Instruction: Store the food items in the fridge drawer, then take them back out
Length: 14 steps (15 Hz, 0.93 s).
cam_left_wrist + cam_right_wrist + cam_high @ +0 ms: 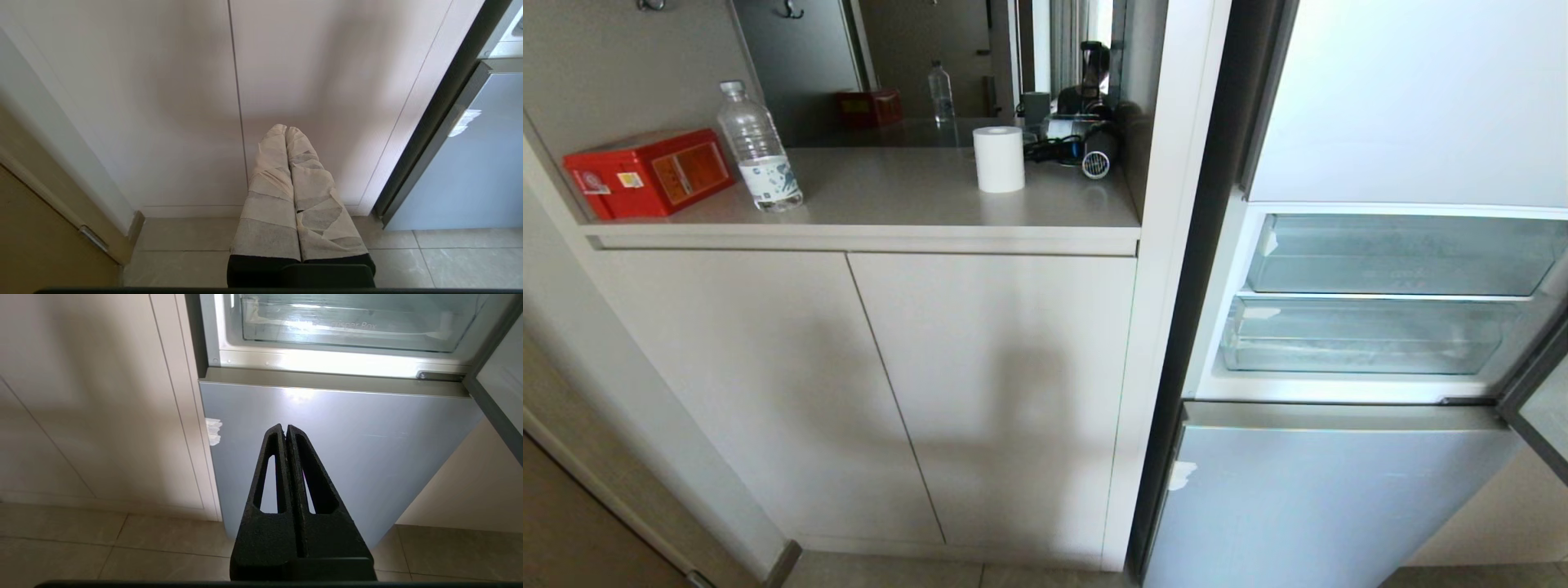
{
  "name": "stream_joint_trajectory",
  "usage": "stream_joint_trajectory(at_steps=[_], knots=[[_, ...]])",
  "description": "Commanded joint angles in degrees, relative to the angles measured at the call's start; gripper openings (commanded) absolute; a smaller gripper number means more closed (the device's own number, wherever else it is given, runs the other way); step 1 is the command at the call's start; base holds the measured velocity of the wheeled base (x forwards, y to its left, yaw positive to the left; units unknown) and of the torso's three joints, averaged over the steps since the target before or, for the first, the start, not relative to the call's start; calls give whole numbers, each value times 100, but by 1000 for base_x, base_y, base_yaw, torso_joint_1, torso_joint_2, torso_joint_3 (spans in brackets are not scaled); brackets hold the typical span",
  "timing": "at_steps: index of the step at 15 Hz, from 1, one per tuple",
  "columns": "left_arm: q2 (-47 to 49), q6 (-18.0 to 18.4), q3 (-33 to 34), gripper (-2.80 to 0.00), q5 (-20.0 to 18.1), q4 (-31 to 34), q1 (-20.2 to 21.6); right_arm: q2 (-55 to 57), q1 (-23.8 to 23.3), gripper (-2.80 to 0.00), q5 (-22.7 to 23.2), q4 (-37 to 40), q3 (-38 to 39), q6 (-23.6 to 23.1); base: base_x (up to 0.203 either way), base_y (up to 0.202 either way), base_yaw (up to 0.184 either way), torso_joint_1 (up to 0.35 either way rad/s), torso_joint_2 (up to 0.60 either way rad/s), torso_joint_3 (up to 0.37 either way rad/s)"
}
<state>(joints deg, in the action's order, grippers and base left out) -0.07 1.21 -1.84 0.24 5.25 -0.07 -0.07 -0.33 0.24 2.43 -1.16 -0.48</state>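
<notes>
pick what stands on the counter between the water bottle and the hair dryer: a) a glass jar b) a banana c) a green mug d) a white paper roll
d: a white paper roll stands upright on the counter, between the water bottle and the hair dryer.

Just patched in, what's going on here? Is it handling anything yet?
Nothing is being handled yet. The left gripper is shut and empty, facing the cabinet doors. The right gripper is also shut and empty, hanging in front of the closed lower fridge door. The middle fridge compartment stands open, showing the fridge drawer pushed in under a shallower tray. No food is visible in these views.
</notes>
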Motion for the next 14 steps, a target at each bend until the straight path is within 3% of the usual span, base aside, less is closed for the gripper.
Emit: stream_joint_trajectory(at_steps=[1,6,9,11,12,14], knots=[[7,2,0,-280,2,2,-1,-1,-2,-280,-4,4,2,-7,0,0,0,0,0,0],[7,2,0,-280,2,2,-1,333,-2,-280,59,33,-336,-93,0,0,0,0,0,0],[7,2,0,-280,2,2,-1,2101,1,-280,243,-23,-953,22,0,0,0,0,0,0],[7,2,0,-280,2,2,-1,3676,7,-280,683,-195,-1395,142,0,0,0,0,0,0],[7,2,0,-280,2,2,-1,4453,12,0,960,-422,-1550,189,0,0,0,0,0,0],[7,2,0,-280,2,2,-1,5827,41,0,1360,-1043,-1743,267,0,0,0,0,0,0]])
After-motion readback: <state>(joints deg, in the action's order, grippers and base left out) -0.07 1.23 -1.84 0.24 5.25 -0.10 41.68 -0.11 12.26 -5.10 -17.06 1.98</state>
